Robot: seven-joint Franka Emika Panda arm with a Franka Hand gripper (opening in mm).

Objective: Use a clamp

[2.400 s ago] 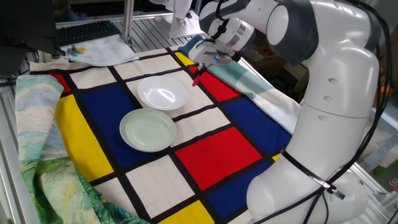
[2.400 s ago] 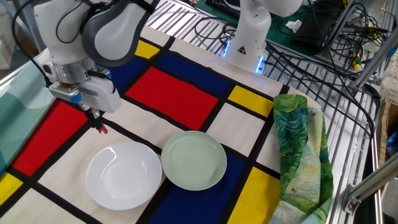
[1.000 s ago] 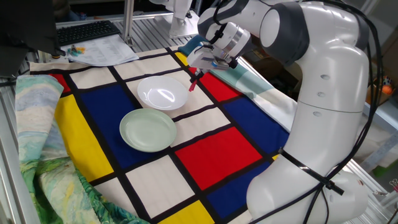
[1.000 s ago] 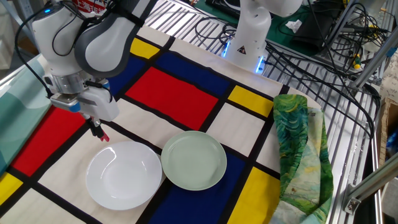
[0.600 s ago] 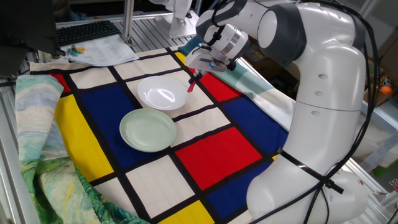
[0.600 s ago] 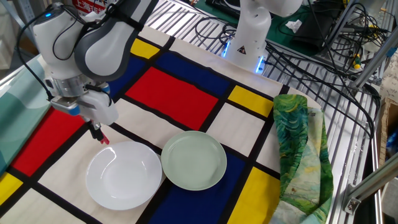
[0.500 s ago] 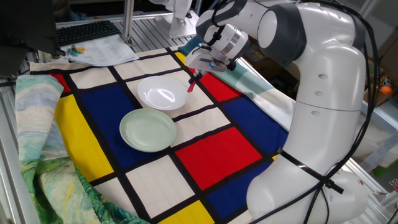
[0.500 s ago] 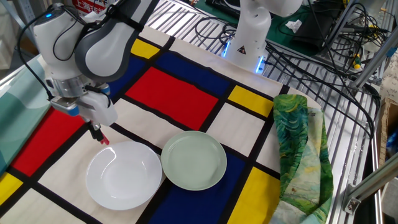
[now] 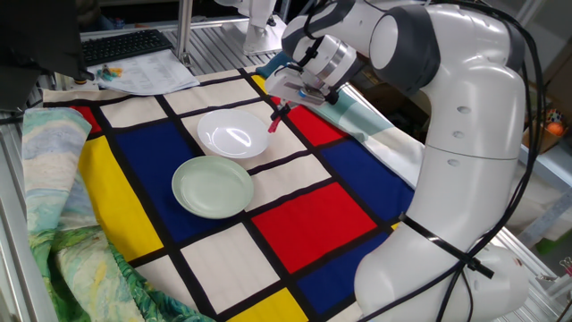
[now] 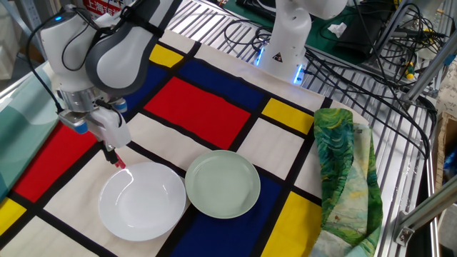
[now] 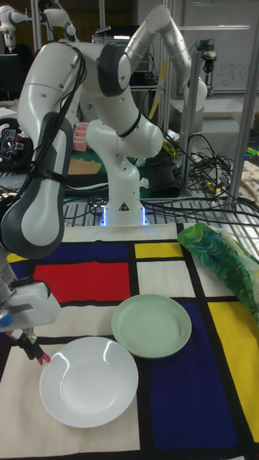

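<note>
End effector low over the desk, black fingers closed on the clamp. Clamp is small, red-pink, hangs from the fingertips pointing down and slightly tilted. Its lower end sits right at the rim of the white bowl; whether it touches the rim cannot be told. In the tall fixed view the clamp shows at the bowl's upper-left edge, fingers just above it.

From one fixed view: end effector at the far side of the white bowl, clamp a red sliver beside the rim.

White bowl and pale green bowl sit side by side, rims close or touching. Both rest on a cloth of red, blue, yellow and white blocks with black lines, spread over the desk. A green patterned fabric lies bunched along one edge of the cloth, well apart from the bowls.
</note>
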